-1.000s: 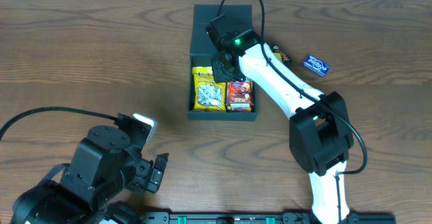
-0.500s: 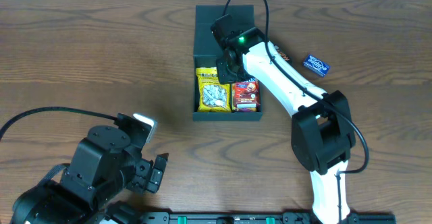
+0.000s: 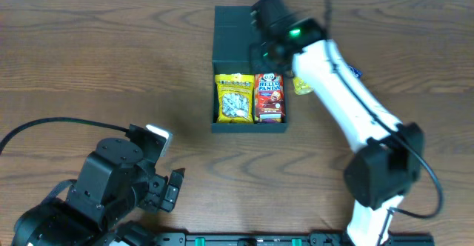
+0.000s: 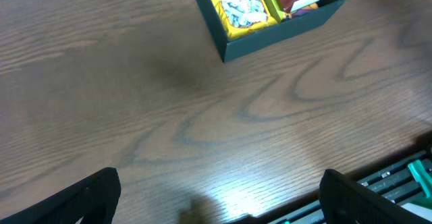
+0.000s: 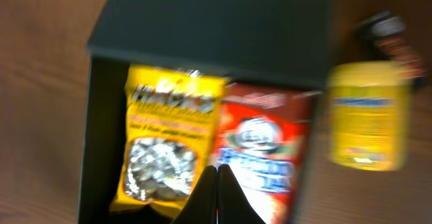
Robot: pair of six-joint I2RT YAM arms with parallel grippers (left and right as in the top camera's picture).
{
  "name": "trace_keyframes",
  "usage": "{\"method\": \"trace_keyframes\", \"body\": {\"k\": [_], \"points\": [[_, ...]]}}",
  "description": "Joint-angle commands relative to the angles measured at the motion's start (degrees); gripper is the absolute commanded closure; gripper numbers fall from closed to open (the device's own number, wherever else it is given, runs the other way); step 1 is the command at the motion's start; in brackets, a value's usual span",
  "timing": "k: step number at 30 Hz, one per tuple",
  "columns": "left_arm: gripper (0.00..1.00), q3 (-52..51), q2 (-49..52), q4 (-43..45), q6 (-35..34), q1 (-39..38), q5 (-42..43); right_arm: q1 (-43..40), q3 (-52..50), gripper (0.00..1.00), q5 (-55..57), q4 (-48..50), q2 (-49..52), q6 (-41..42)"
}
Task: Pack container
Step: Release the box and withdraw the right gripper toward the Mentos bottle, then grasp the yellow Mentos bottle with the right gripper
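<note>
The container (image 3: 213,90) is a dark, shallow box with its flap lid (image 3: 235,32) open at the back. In it lie a yellow snack packet (image 3: 230,98) and a red Hello Panda packet (image 3: 269,96), side by side. My right gripper (image 3: 268,52) is shut and empty above the box's back edge. In the right wrist view its closed fingertips (image 5: 217,169) hang over the gap between the yellow packet (image 5: 165,140) and the red packet (image 5: 263,146). My left gripper (image 4: 219,204) is open and empty near the table's front edge, far from the box (image 4: 270,38).
A small yellow bottle (image 3: 302,85) lies on the table just right of the box; it also shows in the right wrist view (image 5: 368,113). A dark packet (image 5: 391,34) lies behind it. A blue packet (image 3: 355,72) is mostly hidden by the right arm.
My right gripper has risen and drawn back from inside the box toward its back right, uncovering the red packet. The box shifted slightly to the right early on. The left arm has not moved.
</note>
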Motion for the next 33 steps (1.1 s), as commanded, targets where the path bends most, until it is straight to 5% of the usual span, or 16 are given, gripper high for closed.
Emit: {"method": "trace_keyframes", "body": {"k": [1,6,8,11,13,33], "points": [[0.05,0.24,-0.02,-0.17,-0.44,0.09,0.17,-5.31,0.98,0.98,2.03,-1.25,-1.66,-2.93],[0.05,0.24,-0.02,-0.17,-0.42,0.09,0.17,-14.47,-0.26,0.96,2.43,-2.75,-1.49,-6.91],[0.05,0.24,-0.02,-0.17,-0.42,0.09,0.17,-16.87,-0.90,0.83,2.43,-2.43,-1.18,-9.29],[0.05,0.24,-0.02,-0.17,-0.42,0.09,0.17,-18.69,-1.18,0.49,2.34,-2.36,-0.04,-11.89],[0.05,0.24,-0.02,-0.17,-0.44,0.09,0.17,-18.84,-1.20,0.41,2.19,-1.57,1.64,-12.04],[0.05,0.24,-0.02,-0.17,-0.44,0.09,0.17,-17.00,-1.20,0.42,-3.23,1.88,13.64,-14.43]]}}
